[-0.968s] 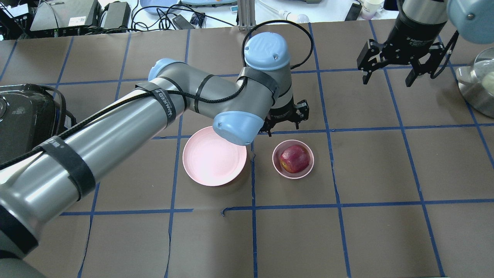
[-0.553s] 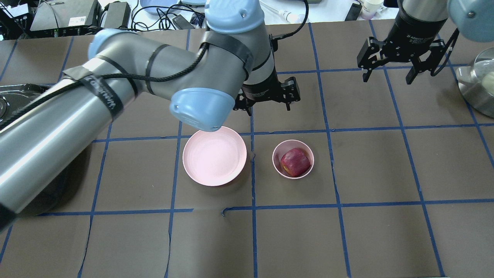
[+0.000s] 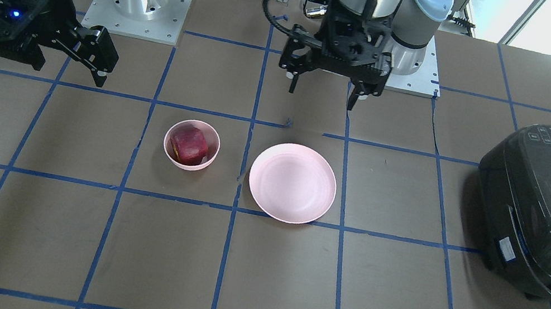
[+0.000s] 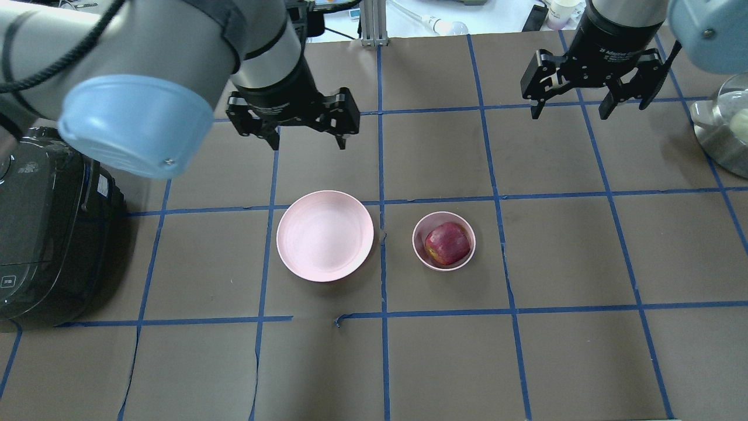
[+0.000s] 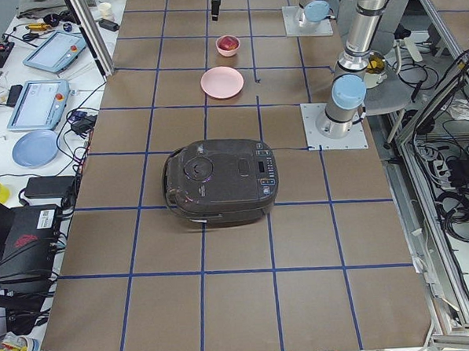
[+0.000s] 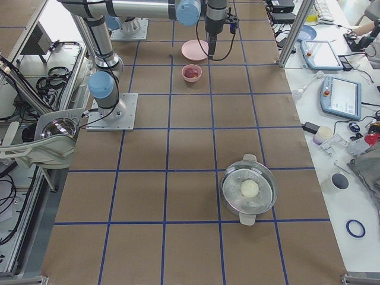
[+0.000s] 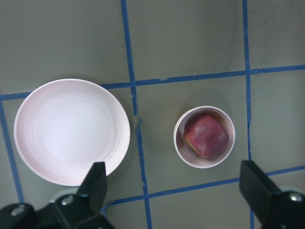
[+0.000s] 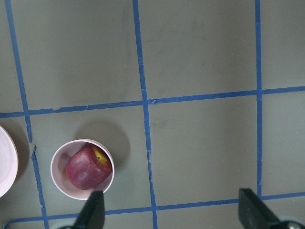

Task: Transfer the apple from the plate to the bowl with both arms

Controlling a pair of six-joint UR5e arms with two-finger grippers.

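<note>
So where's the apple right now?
In the overhead view the apple sits inside the small pink bowl, just right of the empty pink plate, near the middle of the table.

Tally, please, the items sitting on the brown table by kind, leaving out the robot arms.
Apple: 1
Pink plate: 1
Pink bowl: 1
Dark cooker: 1
Metal pot: 1
Total: 5
</note>
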